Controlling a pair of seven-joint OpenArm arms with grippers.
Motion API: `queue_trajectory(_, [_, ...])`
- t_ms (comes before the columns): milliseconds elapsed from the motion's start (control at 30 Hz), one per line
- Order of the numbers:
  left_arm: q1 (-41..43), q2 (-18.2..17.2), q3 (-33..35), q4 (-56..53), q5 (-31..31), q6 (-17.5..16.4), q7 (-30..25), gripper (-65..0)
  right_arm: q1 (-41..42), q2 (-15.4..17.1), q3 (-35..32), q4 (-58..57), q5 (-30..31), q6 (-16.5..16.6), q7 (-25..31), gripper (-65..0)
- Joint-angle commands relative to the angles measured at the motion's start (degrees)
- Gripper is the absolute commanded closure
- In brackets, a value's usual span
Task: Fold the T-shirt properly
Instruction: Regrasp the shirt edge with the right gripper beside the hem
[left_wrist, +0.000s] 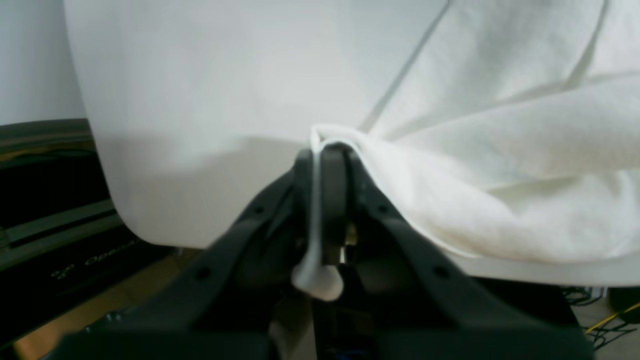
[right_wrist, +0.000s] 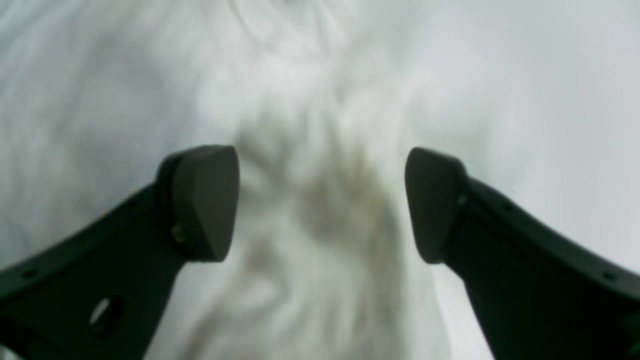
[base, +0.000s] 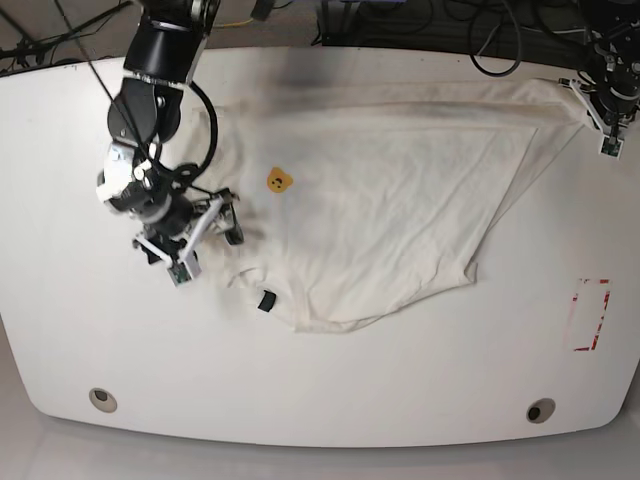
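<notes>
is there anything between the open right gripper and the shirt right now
Nothing visible. The right gripper hangs open directly over the T-shirt, with only bare white cloth between its fingers. The left gripper is shut on the shirt's far edge.

White rounded table (base: 330, 400), dark cables (base: 480, 40) behind

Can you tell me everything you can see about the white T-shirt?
The T-shirt is white, soft-looking cotton, spread mostly flat but wrinkled on the white table. A small yellow patch and a black neck label show. One corner is stretched toward the table's edge, pinched in the shut left end effector. The right end effector is open just above the cloth's other side; whether it touches is unclear.
</notes>
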Motion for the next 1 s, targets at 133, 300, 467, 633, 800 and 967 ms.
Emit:
queue_trajectory(133, [0.1,-0.8,-0.3,1.1,-0.3,0.1,-0.8,0.0,15.0,1.8,-2.7,-18.2,0.5,0.0,3.2,-49.5])
queue_trajectory(300, [0.1,1.2,-0.5,1.2,-0.2,0.0,-0.8,0.0,22.9,3.3,-6.3,-32.7,-2.9,0.0,11.6,-49.5])
queue_trajectory(467, [0.1,1.5,-0.3,1.2,-0.2,0.0,-0.8,0.0,27.1,3.8,-6.4,-46.8,-8.0,0.0,21.4,-48.5])
queue_trajectory(633, [-0.3,1.5,-0.1,1.1,-0.2,0.0,-0.8,0.0,26.1,3.9,-6.7,-50.8,-9.3,0.0,23.8,-38.8])
queue_trajectory(800, [-2.6,1.5,-0.1,0.8,-0.1,0.1,-0.7,0.0,23.3,3.3,-6.4,-48.7,-9.2,0.0,23.5,-33.8])
queue_trajectory(967, [-3.0,1.2,-0.2,0.7,-0.1,0.1,-0.7,0.0,17.5,3.3,-6.4,-40.4,-9.2,0.0,22.5,-6.7])
